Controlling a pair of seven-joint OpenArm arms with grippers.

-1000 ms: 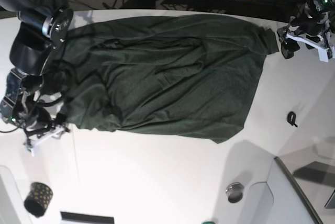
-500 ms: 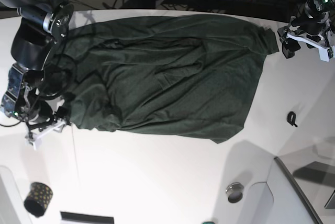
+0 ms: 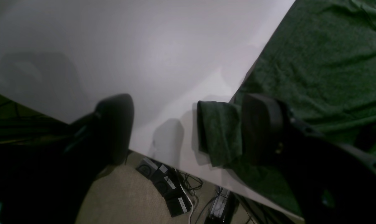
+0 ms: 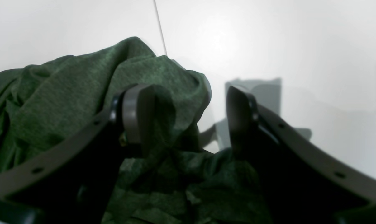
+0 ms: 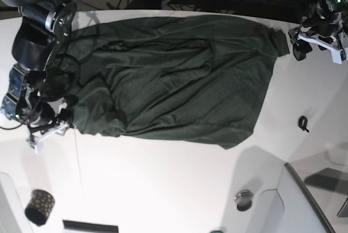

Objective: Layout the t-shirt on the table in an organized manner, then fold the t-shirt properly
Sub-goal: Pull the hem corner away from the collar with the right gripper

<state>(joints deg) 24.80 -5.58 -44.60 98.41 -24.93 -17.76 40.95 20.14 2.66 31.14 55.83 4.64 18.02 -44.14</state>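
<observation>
Base view, read from left to right, showed the right gripper point(image 5: 46, 129) at the left side of the table point(image 5: 163, 189), beside a bunched corner of the t-shirt point(image 5: 168, 80). In the right wrist view the jaws stood wide apart and held nothing; a raised fold of cloth point(image 4: 163, 81) lay against one finger point(image 4: 138, 115), while the other finger stood over bare tabletop. This placement suited a grasp on that corner, probably to draw it outward, since the cloth there was crumpled rather than flat.

At centre, the t-shirt lay spread across the far half of the table, mostly flat but creased, with its near edge running unevenly. Layout therefore appeared unfinished, and folding had not begun.

Further right, a small black clip point(image 5: 303, 123) lay on the table, apart from the shirt.

At far right, the left gripper point(image 5: 315, 42) hung just beside the folded sleeve point(image 3: 220, 133) at the table edge. Its jaws were also wide and empty, one finger point(image 3: 262, 127) well above the cloth, the other beyond the sleeve. The position suggested readiness to take the sleeve and straighten it.
</observation>
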